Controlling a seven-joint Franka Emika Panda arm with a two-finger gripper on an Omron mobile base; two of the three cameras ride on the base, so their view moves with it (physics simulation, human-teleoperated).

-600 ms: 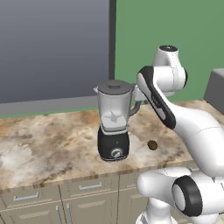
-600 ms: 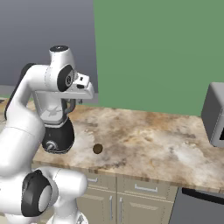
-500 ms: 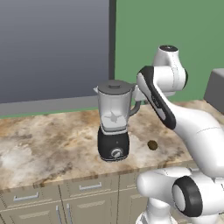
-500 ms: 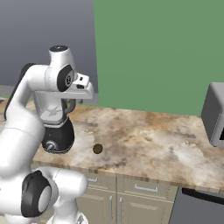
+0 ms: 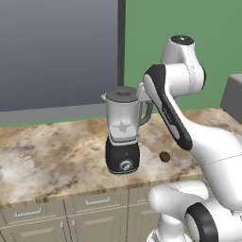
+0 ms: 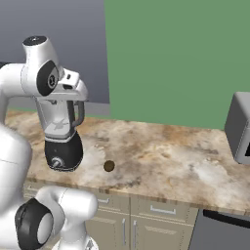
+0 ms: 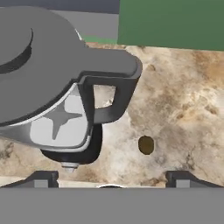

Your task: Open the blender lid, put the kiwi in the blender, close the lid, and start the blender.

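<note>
While our hand camera looks down, the two dark finger tips (image 7: 41, 178) stand spread wide apart at the bottom of the view, pinching nothing; our gripper (image 7: 111, 180) hangs in the air above the counter.

Above and to the left of the fingers sits the blender (image 7: 65, 127), a clear grey-tinted tapered jar on a glossy black base. Its dark grey handle juts toward the space between the tips. A smooth, round, dark grey blender lid (image 7: 39, 52) still caps the jar, nearest the left tip.

Between the tips but further out lies the kiwi (image 7: 146, 145), a small brown oval with dull skin. It rests on the mottled beige-and-brown stone counter (image 7: 183, 109), near the blender's base but not touching it.

From the base cameras we see the blender (image 5: 123, 137) upright with a round silver dial on its front, the kiwi (image 5: 164, 156) beside it, and pale cabinet drawers (image 5: 97, 203) below the counter edge.
</note>
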